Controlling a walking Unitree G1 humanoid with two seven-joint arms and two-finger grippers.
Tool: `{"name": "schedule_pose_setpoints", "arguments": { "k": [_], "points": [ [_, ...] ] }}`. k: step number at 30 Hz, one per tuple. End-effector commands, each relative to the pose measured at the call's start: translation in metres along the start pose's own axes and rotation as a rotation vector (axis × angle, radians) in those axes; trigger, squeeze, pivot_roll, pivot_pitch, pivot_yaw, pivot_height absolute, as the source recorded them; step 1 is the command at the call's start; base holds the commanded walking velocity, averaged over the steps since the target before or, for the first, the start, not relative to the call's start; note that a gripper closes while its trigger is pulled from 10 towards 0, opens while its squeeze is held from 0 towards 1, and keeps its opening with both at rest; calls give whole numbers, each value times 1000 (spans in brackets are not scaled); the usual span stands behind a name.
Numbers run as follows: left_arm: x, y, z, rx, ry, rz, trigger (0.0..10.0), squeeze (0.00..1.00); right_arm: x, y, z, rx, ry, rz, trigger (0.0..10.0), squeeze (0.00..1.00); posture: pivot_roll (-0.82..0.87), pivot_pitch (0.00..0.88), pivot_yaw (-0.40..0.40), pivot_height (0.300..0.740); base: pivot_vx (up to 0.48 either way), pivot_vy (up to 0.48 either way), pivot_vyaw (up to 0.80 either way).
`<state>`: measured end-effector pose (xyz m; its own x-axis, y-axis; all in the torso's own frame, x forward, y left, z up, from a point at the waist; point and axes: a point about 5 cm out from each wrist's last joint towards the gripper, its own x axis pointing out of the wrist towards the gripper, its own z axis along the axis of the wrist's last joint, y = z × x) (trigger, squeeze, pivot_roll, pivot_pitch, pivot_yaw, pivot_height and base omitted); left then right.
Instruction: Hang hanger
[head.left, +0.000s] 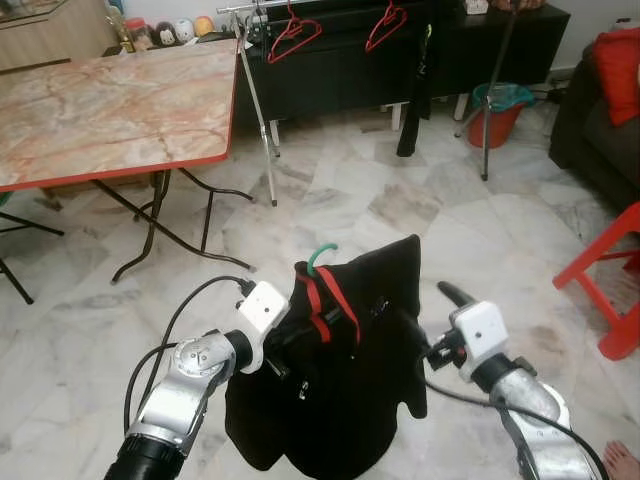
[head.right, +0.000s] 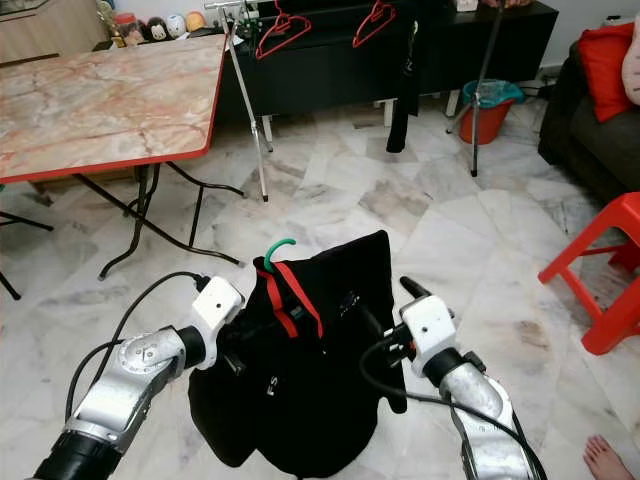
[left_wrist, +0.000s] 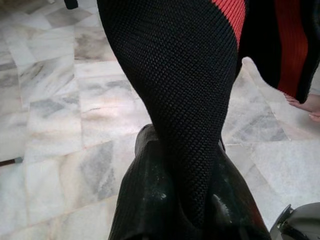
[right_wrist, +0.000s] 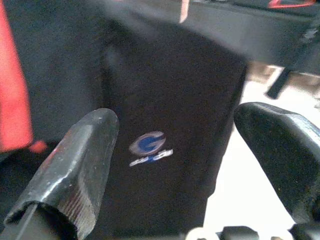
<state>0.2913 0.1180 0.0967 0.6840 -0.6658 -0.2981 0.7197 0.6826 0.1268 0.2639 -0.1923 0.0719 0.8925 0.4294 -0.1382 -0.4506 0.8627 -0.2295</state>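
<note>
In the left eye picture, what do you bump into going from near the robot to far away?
Black garment on a green-hooked hanger → marble floor → clothes rack → red hangers on its rail → black cabinet.

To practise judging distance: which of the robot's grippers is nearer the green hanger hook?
Left. The left gripper sits just below and beside the green hanger hook, clamped on the black garment; the right gripper is open, farther off across the cloth.

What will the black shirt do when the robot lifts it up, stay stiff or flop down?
Probably flop. The shirt already sags in soft folds below its green-hooked hanger, so it looks limp. The left gripper is pinched on thin mesh cloth that bends easily, so it's likely light. It may swing, since it hangs freely above the floor. The right gripper is open beside it.
</note>
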Motion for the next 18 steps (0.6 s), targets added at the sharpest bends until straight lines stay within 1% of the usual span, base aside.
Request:
{"name": "schedule_pose_setpoints", "arguments": {
  "k": [1, 2, 3, 5, 6, 7, 8, 9, 11, 13, 17, 18],
  "points": [
    [-4, 1, 2, 5, -4, 0, 10000, 0, -4, 7, -5, 10, 39, 67, 10000, 1000, -193, 40, 89, 740, 0, 0, 0],
    [-4, 0, 4, 5, -3, -9, 10000, 0, -9, 13, -12, -6, 81, 144, 10000, 1000, -193, 40, 89, 740, 0, 0, 0],
    [-4, 0, 4, 5, -3, -9, 10000, 0, -9, 13, -12, -6, 81, 144, 10000, 1000, -193, 40, 89, 740, 0, 0, 0],
    [-4, -1, 6, 4, -6, -22, 10000, 0, -11, 19, -16, -11, 112, 211, 10000, 1000, -189, 41, 89, 740, 0, 0, 0],
    [-3, -4, 10, 4, -7, -56, 10000, 0, -11, 20, -17, -23, 127, 210, 10000, 890, -187, 39, 86, 740, 0, 0, 0],
    [-4, -6, 12, 7, -9, -75, 10000, 0, -10, 20, -16, -24, 131, 204, 10000, 373, -187, 39, 86, 740, 0, 0, 0],
    [-4, -8, 14, 8, -11, -87, 10000, 0, -10, 20, -15, -25, 132, 199, 10000, 373, -187, 39, 86, 740, 0, 0, 0],
    [-4, -9, 15, 5, -13, -99, 10000, 0, -8, 19, -15, -27, 131, 191, 10000, 0, -186, 38, 86, 740, 0, 0, 0],
    [-4, -11, 17, 2, -17, -118, 10000, 0, -6, 19, -15, -21, 127, 182, 10000, 0, -183, 38, 86, 740, 0, 0, 0],
    [-5, -17, 21, 3, -25, -173, 10000, 0, -4, 21, -15, -13, 127, 193, 10000, 0, -181, 38, 86, 740, 0, 0, 0],
    [-6, -20, 23, 5, -30, -198, 10000, 0, -3, 23, -15, -9, 129, 211, 10000, 0, -179, 44, 85, 740, 0, 0, 0],
    [-7, -23, 27, 4, -36, -223, 10000, 0, -3, 25, -14, -4, 121, 227, 10000, 0, -177, 49, 84, 740, 0, 0, 0]
  ]
}}
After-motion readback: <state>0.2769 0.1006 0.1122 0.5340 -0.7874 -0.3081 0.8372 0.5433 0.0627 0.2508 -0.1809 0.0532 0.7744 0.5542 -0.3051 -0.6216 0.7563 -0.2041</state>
